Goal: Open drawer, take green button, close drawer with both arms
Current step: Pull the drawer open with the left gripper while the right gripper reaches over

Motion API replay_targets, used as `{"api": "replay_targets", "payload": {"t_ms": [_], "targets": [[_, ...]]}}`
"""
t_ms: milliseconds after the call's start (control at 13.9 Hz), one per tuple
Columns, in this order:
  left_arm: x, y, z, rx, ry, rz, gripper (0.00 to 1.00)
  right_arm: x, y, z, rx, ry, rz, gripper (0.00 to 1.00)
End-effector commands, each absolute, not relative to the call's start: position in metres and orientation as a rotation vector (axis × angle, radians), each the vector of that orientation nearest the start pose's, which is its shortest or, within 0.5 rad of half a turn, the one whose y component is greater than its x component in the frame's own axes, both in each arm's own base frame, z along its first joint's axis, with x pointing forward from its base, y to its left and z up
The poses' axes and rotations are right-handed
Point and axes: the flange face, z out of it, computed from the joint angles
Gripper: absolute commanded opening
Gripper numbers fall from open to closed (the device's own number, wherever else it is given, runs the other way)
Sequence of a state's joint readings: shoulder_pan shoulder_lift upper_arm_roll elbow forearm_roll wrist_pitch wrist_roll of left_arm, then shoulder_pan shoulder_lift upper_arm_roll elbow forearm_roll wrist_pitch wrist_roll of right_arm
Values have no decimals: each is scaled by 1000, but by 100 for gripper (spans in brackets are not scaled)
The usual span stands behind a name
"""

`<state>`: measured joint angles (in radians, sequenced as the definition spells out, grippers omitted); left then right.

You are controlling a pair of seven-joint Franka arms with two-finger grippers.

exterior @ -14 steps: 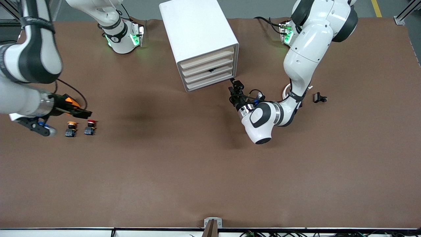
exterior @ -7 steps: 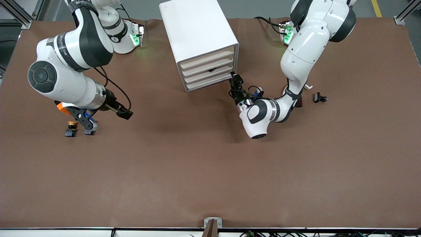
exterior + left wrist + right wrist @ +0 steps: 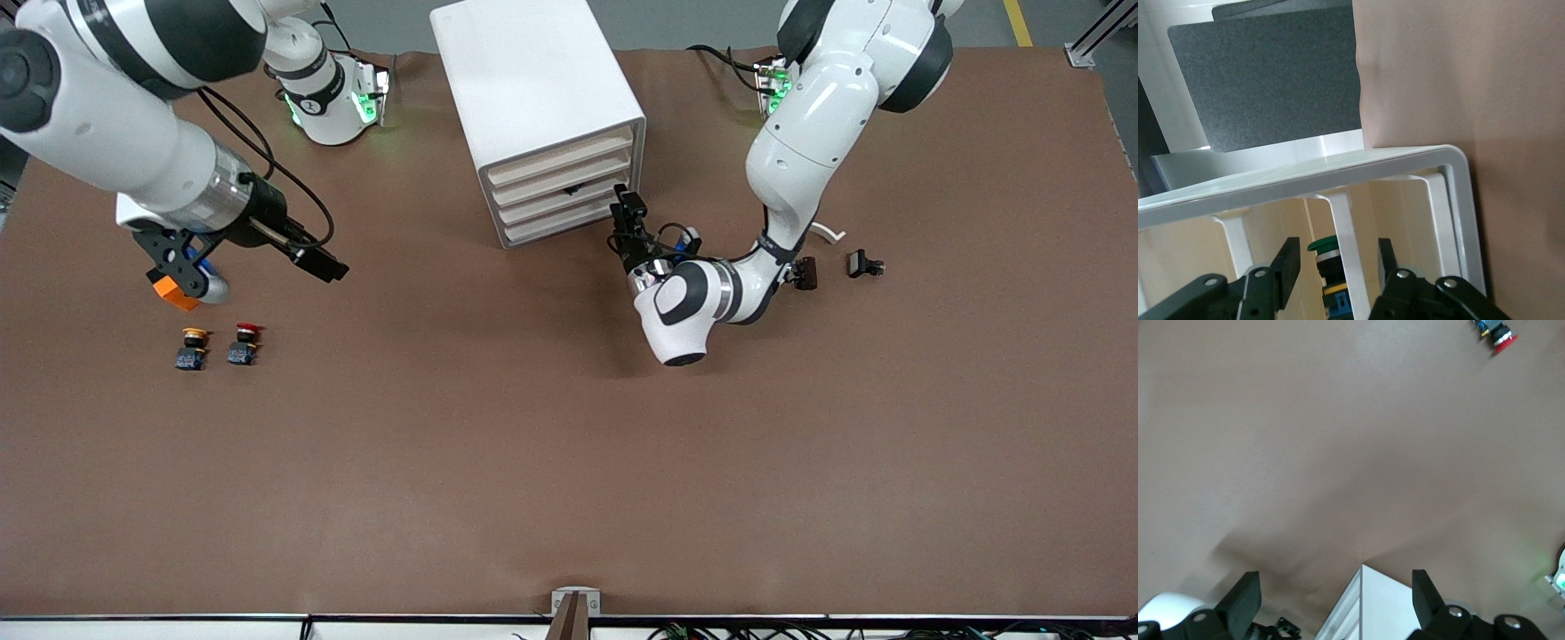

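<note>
Movement at the right arm: the right tool [image 3: 182, 277] has swung up off the yellow button [image 3: 192, 347] and red button [image 3: 243, 343], wide open and empty. The left tool [image 3: 627, 213] has edged against the cabinet [image 3: 533, 107], half-open and holding nothing, framing the green button [image 3: 1331, 257] inside, likely about to grasp.

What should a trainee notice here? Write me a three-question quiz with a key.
1. True or false: the right tool holds the red-capped button.
2. The button seen between the left tool's open fingers has which cap? A yellow, B green, C red.
3. Fill in: ___ buttons lie on the table toward the right arm's end.
Key: 1 false, the tool is open and holds nothing; 2 B; 3 two.
</note>
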<state>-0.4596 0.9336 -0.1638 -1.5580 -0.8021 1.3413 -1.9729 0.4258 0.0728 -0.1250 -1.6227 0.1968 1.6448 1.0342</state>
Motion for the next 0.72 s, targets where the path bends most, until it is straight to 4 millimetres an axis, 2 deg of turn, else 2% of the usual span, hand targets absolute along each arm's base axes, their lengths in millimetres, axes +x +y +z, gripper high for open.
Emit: {"api": "replay_targets", "payload": {"t_ms": [0,144,360,576,648], "targets": [[401,-408,110,-1251,-1420,1415,53,537,235,559,-2790,1167,248,100],[393,-407,106,-1236,-1408,1412,46,533,256,558,-2761,1216,231,100],[381,-402,99,-1208,-1392,1402,23,523,287,554,-2743,1256,222,100],[382,-403,100,-1212,-1392,1404,6,511,337,537,-2723,1294,183,100],[382,-403,100,-1212,-1392,1404,6,507,357,526,-2708,1339,151,100]]}}
